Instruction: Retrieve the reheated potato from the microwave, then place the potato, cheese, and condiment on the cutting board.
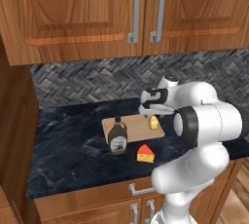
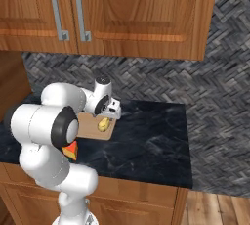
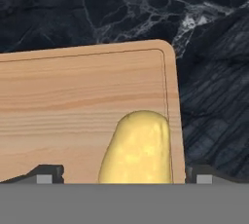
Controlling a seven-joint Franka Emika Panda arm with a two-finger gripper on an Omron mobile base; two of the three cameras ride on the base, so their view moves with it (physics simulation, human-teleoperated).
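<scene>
Counter [image 1: 68, 145], dark and marbled, holds everything. Next biggest is the cutting board [image 1: 133, 126], lying flat on it. The condiment [image 1: 117, 137] bottle stands up at the board's near left corner. The cheese [image 1: 145, 154] sits on the counter just in front of the board, not on it. The potato [image 3: 138, 150] rests on the board near its edge. The gripper [image 3: 124, 174] hangs right above the potato, spread wide open, holding nothing.
</scene>
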